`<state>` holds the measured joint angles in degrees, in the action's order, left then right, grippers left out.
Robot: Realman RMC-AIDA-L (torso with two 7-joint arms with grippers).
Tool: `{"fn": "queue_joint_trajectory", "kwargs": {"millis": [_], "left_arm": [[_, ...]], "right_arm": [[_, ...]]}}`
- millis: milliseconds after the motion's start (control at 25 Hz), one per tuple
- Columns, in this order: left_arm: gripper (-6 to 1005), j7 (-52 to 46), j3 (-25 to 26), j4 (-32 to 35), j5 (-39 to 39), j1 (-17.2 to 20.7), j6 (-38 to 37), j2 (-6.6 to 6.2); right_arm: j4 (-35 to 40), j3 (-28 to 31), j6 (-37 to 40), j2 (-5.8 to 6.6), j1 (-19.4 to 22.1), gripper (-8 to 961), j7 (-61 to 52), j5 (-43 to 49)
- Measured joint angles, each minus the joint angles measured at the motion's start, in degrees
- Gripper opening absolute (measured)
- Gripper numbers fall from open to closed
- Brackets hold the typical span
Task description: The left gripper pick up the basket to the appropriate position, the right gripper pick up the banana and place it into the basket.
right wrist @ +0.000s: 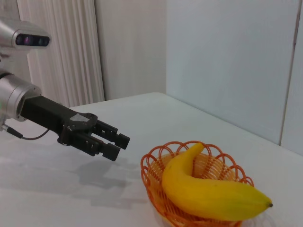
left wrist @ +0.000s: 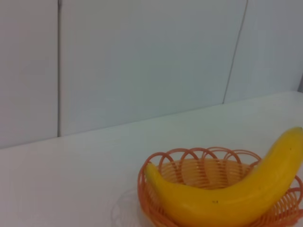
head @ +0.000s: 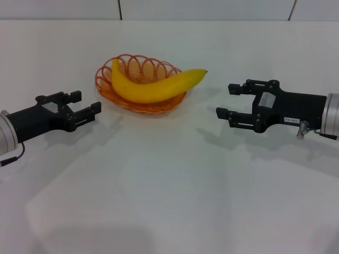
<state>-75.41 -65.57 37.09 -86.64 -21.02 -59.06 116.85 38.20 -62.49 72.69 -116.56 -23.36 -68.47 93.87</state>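
Observation:
The orange wire basket (head: 132,66) stands on the white table at the back middle. The yellow banana (head: 153,87) lies in it, one tip sticking out over the rim toward the right. Both show in the left wrist view, basket (left wrist: 199,158) and banana (left wrist: 236,194), and in the right wrist view, basket (right wrist: 156,161) and banana (right wrist: 208,194). My left gripper (head: 85,106) is open and empty, just left of the basket; it also shows in the right wrist view (right wrist: 113,144). My right gripper (head: 228,101) is open and empty, to the right of the basket, apart from the banana.
The white table (head: 169,185) reaches back to a white panelled wall (head: 201,8). A pale curtain (right wrist: 61,61) and the robot's left wrist camera show in the right wrist view.

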Motion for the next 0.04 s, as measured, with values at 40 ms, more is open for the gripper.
{"fn": "queue_joint_trajectory", "kwargs": {"millis": [40], "left_arm": [[651,0.00,0.00,0.00,0.00,0.00,0.00,0.00]], "right_arm": [[-0.02,0.00,0.00,0.00,-0.02,693,0.00,0.00]]}}
